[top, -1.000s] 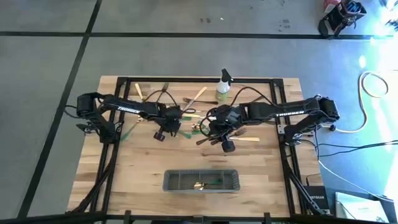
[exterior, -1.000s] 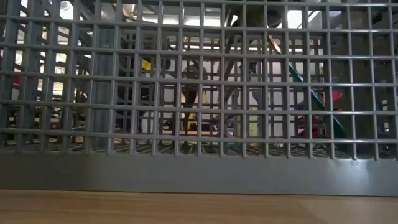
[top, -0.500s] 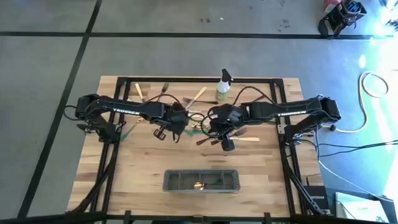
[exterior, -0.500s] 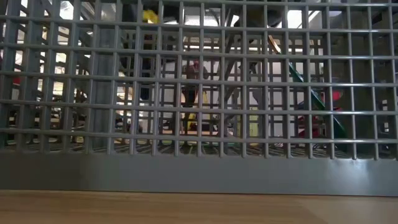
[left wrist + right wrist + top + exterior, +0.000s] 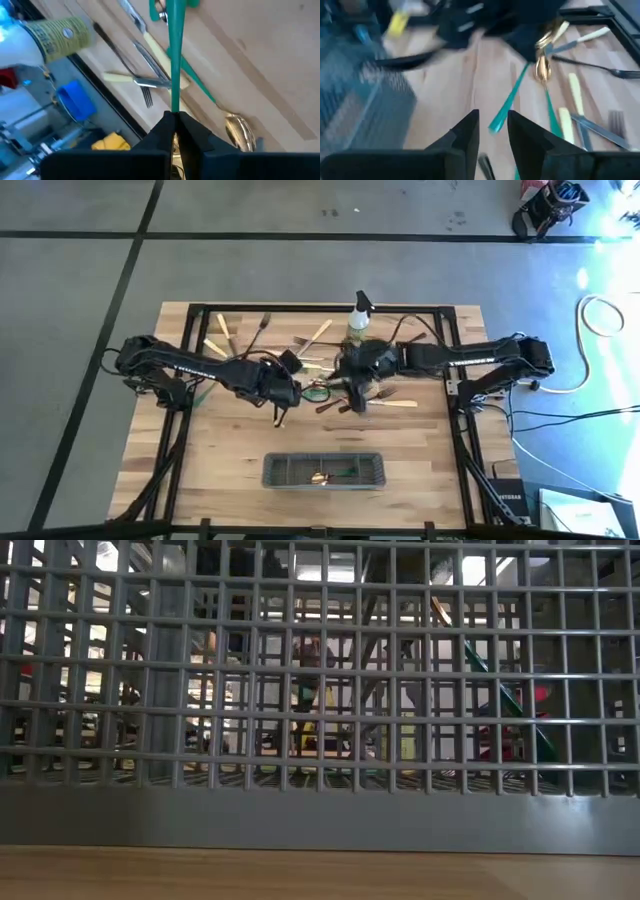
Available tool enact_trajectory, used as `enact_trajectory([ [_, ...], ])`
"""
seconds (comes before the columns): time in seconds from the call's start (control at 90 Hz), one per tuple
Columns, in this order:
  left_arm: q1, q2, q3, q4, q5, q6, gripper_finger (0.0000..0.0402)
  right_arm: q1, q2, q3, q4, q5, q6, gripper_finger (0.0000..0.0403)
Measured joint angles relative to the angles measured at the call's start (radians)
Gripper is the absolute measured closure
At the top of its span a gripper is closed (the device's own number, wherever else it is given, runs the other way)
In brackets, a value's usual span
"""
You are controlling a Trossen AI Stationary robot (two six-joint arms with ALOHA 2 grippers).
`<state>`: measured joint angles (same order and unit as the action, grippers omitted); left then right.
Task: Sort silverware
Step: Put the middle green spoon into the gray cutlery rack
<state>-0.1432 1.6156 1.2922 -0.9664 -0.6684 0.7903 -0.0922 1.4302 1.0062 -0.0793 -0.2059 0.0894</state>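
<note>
**Sorting barely begun**

The left end effector [image 5: 175, 131] pinches a green-handled utensil [image 5: 175, 55] above the wooden bench [image 5: 230, 450]. The right end effector [image 5: 492, 131] hangs narrowly parted, empty. Few pieces lie in the grey mesh caddy [image 5: 325, 481]; most scattered silverware [image 5: 310, 345] remains.

**Readable markings, current moment**

From the high view I read white "TROSSEN" lettering along the left arm [image 5: 190, 363] left of frame centre, and the same word on the right arm [image 5: 462, 360] right of centre. In the left wrist view, upper left, the spray bottle [image 5: 55, 35] carries a yellow-green label with a round emblem; its print I cannot make out. Nothing legible in my low view.
</note>
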Motion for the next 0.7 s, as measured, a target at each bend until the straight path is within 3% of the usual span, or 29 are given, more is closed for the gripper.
enact_trajectory([
  [0.133, -0.019, -0.003, 0.0, 0.055, -0.009, 0.053, 0.0401, -0.082, 0.047, -0.03, 0.139, -0.08, 0.111, 0.0317],
  [0.356, -0.023, -0.008, 0.0, 0.172, -0.053, 0.172, 0.0401, -0.086, 0.129, -0.026, 0.268, -0.124, 0.219, 0.0317],
  [0.7, -0.023, -0.008, 0.0, 0.305, -0.054, 0.301, 0.0401, -0.077, 0.169, -0.025, 0.319, -0.125, 0.232, 0.0317],
])
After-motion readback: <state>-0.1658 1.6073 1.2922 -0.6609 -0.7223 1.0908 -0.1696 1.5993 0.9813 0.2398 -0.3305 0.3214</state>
